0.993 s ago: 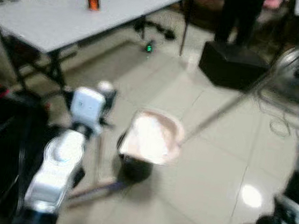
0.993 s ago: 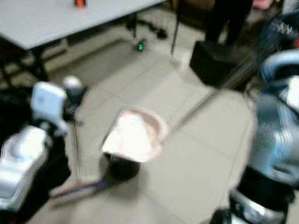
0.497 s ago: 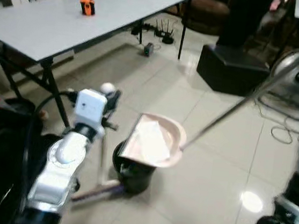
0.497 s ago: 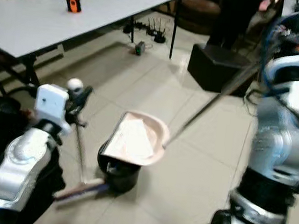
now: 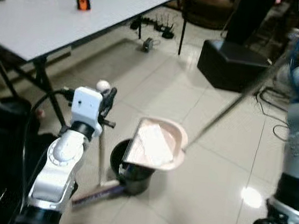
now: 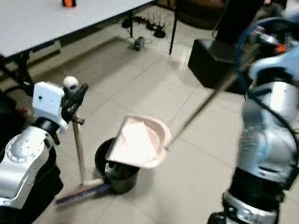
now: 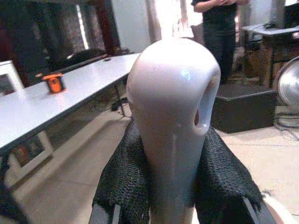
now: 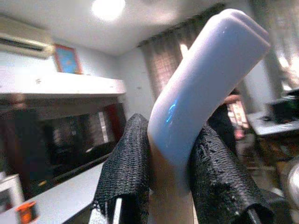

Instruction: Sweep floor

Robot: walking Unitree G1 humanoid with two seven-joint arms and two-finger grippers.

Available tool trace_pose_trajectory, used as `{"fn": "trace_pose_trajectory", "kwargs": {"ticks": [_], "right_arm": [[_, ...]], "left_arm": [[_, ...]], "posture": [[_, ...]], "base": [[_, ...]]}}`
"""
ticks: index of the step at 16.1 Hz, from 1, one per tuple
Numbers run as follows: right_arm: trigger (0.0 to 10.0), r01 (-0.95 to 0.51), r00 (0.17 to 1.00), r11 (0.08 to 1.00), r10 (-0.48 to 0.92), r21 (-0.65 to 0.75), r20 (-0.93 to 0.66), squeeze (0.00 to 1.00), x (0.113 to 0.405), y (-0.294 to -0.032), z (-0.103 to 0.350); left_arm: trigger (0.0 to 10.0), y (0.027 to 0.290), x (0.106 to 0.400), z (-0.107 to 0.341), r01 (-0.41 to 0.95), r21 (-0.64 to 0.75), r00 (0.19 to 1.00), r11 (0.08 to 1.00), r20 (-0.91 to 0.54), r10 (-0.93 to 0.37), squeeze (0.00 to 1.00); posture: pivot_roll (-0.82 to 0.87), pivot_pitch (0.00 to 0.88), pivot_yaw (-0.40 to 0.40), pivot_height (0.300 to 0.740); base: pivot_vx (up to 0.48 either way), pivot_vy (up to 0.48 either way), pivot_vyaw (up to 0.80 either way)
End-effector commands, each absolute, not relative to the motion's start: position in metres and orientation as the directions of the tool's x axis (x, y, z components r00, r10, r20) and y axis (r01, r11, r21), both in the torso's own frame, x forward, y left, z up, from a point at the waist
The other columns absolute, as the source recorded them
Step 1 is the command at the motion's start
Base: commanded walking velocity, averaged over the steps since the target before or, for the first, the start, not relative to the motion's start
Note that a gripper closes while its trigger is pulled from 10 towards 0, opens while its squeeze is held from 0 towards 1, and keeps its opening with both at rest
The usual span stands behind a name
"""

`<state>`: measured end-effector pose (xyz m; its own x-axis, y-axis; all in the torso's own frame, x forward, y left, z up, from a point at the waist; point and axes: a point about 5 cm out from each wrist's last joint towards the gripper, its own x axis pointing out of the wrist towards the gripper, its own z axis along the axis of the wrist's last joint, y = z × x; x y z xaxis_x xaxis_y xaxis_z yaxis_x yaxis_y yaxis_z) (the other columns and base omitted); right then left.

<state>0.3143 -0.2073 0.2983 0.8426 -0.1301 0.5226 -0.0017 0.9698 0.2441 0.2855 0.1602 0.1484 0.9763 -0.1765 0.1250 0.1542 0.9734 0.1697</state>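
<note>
Two grippers each squeeze a handle. The left gripper (image 7: 170, 186) grips the broom (image 6: 77, 152), whose brush sits low in the frame, beside the bin (image 6: 111, 173). The right gripper (image 8: 170, 186) grips the dustpan (image 6: 141, 141) above the bin. Farther up, a table (image 5: 52, 20) is cut off.

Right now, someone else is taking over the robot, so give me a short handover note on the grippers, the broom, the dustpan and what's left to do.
Left gripper: shut on the broom handle, near its rounded top; the broom head rests on the tile beside the black bin.
Right gripper: shut on the grip of the dustpan handle; the long handle slants down to the pink dustpan.
Done: the dustpan is held over the bin's mouth with pale debris still in it.
Left: probably tip the pan so the debris drops into the bin, then sweep further.
</note>
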Motion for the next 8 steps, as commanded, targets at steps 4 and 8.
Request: {"fn": "trace_pose_trajectory", "kwargs": {"ticks": [4, 8], "right_arm": [[10.0, 0.000, 0.808, 0.986, -0.097, 0.165, 0.580, 0.00, 0.317, -0.200, 0.296], [10.0, -0.032, 0.782, 0.991, -0.056, 0.131, 0.621, 0.00, 0.322, -0.185, 0.289]], "left_arm": [[10.0, 0.162, 0.287, 0.154, 0.149, 0.190, 0.975, 0.970, 0.136, -0.176, 0.00], [10.0, 0.161, 0.288, 0.155, 0.157, 0.198, 0.973, 0.968, 0.134, -0.186, 0.00]], "posture": [[0.01, 0.000, 0.034, 0.740], [0.01, 0.000, 0.037, 0.740]], "base": [[0.000, 0.000, 0.00], [0.000, 0.000, 0.00]]}}
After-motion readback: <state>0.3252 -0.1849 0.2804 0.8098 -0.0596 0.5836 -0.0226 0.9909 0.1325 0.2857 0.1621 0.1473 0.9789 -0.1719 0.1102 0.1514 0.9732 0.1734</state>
